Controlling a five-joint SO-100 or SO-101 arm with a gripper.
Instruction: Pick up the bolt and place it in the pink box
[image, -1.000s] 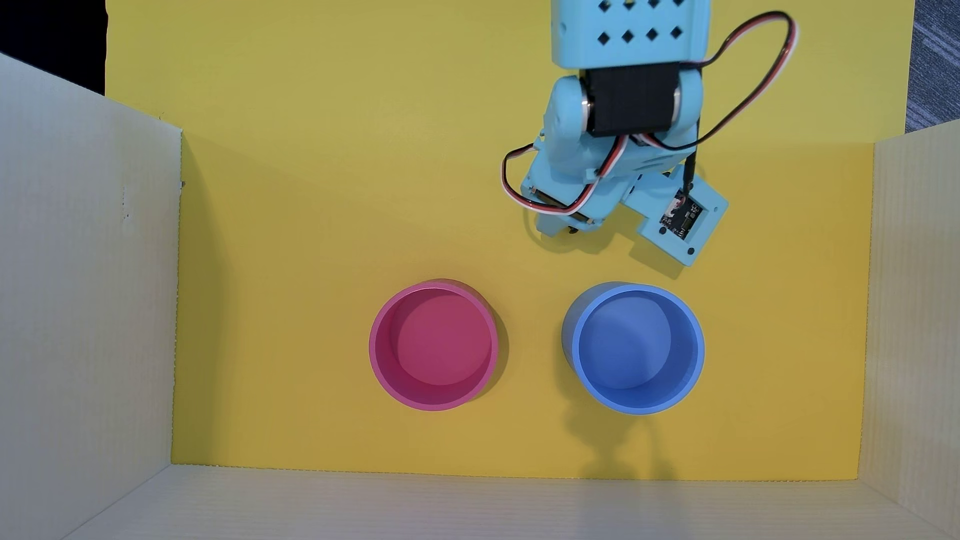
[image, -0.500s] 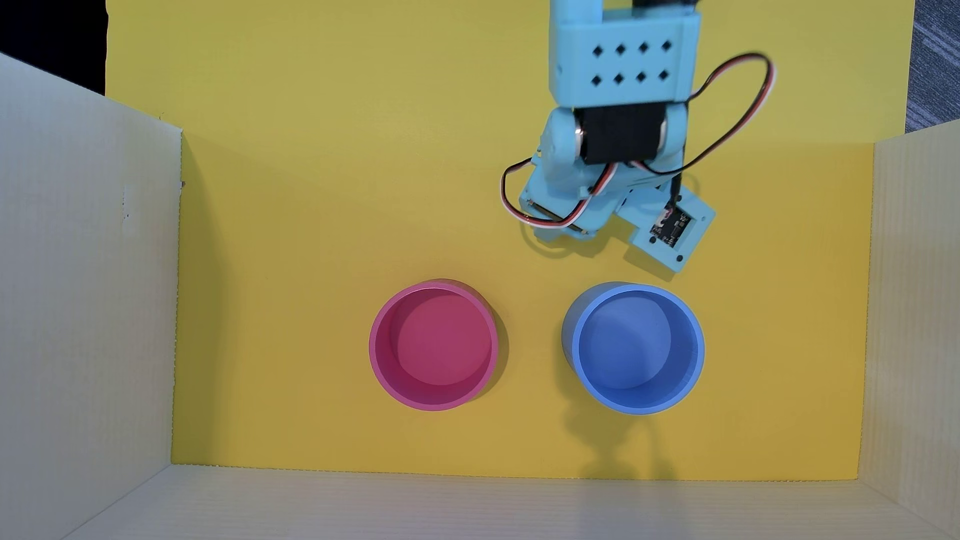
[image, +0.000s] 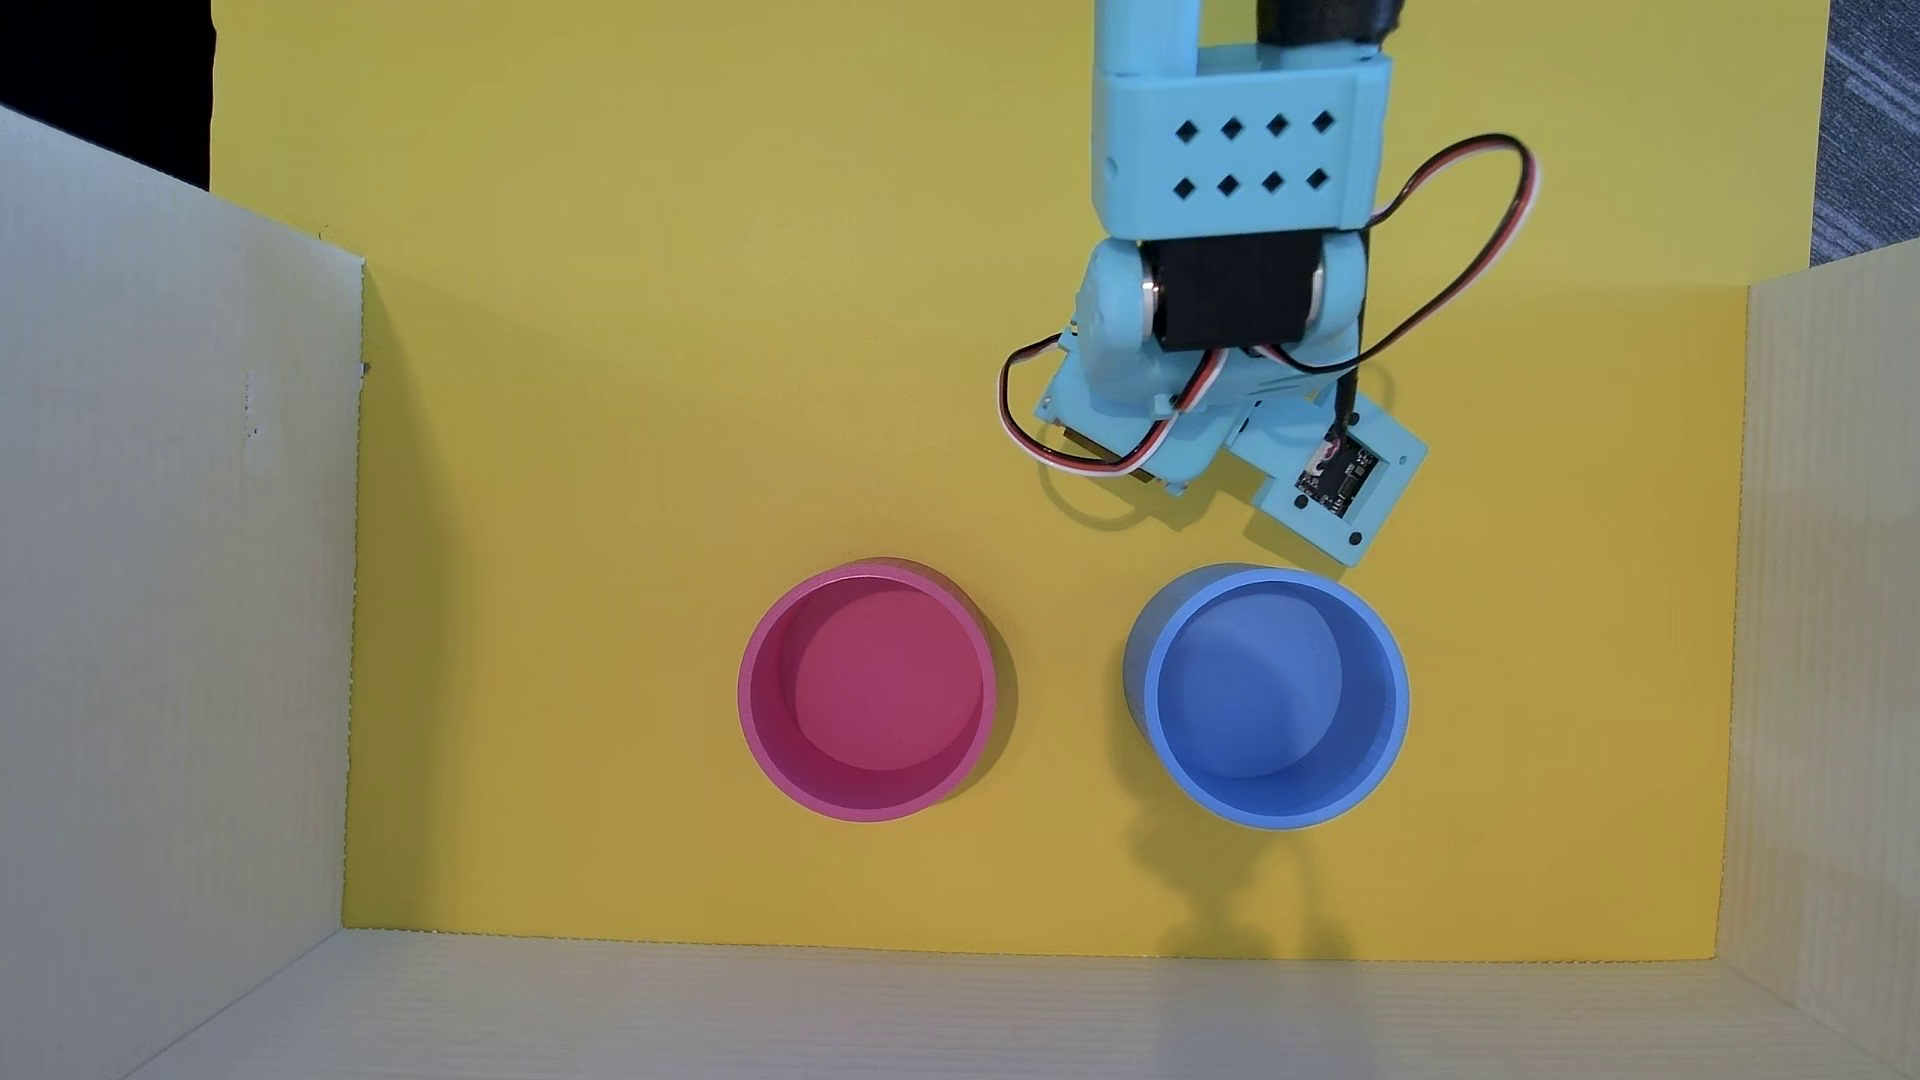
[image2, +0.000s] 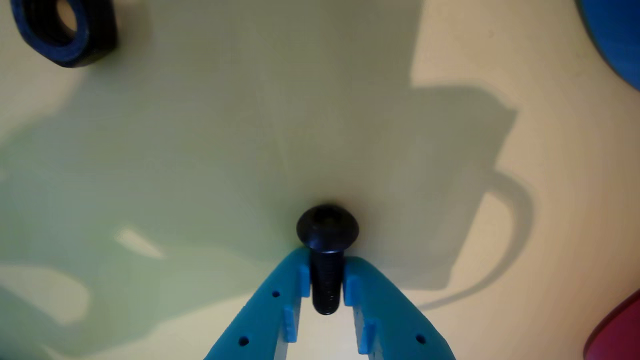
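Note:
In the wrist view my light-blue gripper (image2: 326, 262) is shut on the bolt (image2: 327, 227), a small black screw. The fingertips clamp its threaded shaft and the rounded head sticks out past them, close over the yellow floor. I cannot tell whether it touches the floor. In the overhead view the arm's wrist (image: 1143, 405) hides the fingers and the bolt. The pink box (image: 868, 691), a round empty cup, stands in front of and to the left of the wrist. Its edge shows at the wrist view's lower right corner (image2: 617, 332).
A blue round cup (image: 1268, 696), also empty, stands to the right of the pink one, just in front of the wrist; it also shows in the wrist view (image2: 617, 35). A black hexagonal nut (image2: 65, 30) lies at the wrist view's upper left. White corrugated walls (image: 177, 623) enclose the yellow floor.

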